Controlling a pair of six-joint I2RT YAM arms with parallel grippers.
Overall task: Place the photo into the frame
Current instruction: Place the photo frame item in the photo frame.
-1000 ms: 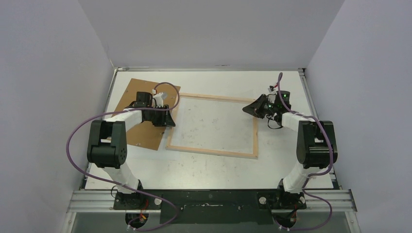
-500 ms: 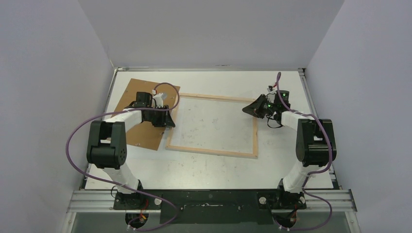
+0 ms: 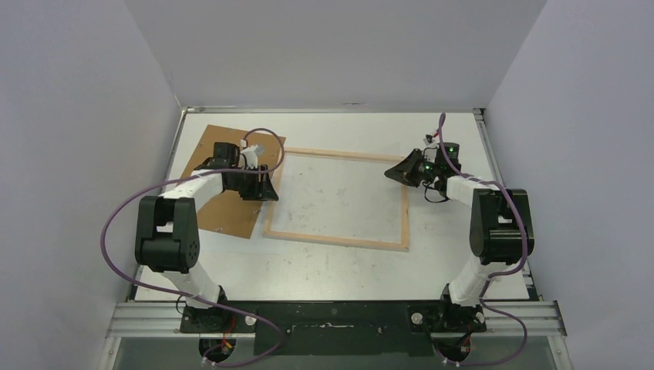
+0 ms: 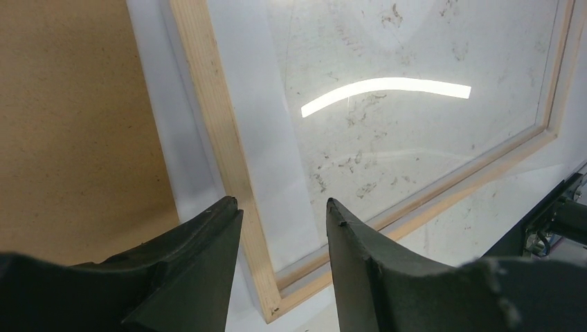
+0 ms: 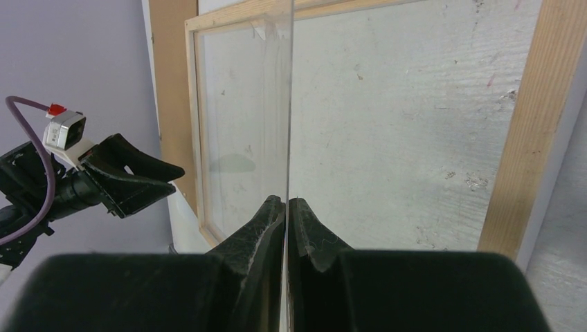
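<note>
Plain lilac walls (image 3: 77, 92), white table (image 3: 324, 270)

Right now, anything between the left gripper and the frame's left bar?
Nothing visible. The open left gripper hangs over the frame, its left bar in line with the gap. A clear sheet, pinched by the shut right gripper, covers the opening beside it.

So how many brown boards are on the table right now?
1. The brown fibreboard panel lies flat at the far left, beside the wooden frame's left bar; the left arm covers part of it. No other shows.
</note>
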